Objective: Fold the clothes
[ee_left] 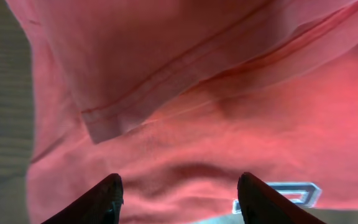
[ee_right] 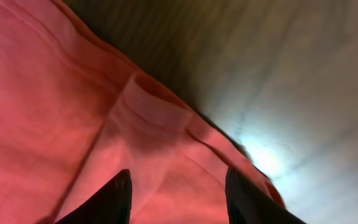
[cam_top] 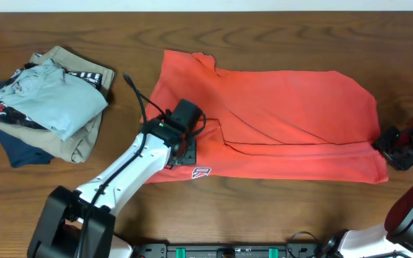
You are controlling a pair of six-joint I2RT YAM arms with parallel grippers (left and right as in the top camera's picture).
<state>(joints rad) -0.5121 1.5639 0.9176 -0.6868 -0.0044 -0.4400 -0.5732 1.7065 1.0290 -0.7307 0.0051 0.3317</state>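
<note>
Coral-red T-shirt [cam_top: 292, 107] lies partly folded on the table [cam_top: 264, 215], its long axis running left to right and its logo patch [cam_top: 201, 172] at the near-left edge.
Left gripper [ee_left: 179, 191] hovers open over the near-left fabric; right gripper [ee_right: 178, 193] stands parted over the shirt's right edge, clamping nothing.

A brown wooden counter [cam_top: 278, 208] with dark, wavy grain fills nearly the whole overhead view. Along the top edge of that frame runs a thin pale strip [cam_top: 264, 3], too narrow to tell what it is. In the right wrist view a bright white glare [ee_right: 266, 149] lies on the wood at centre right, and the wood is in shadow towards the top.
</note>
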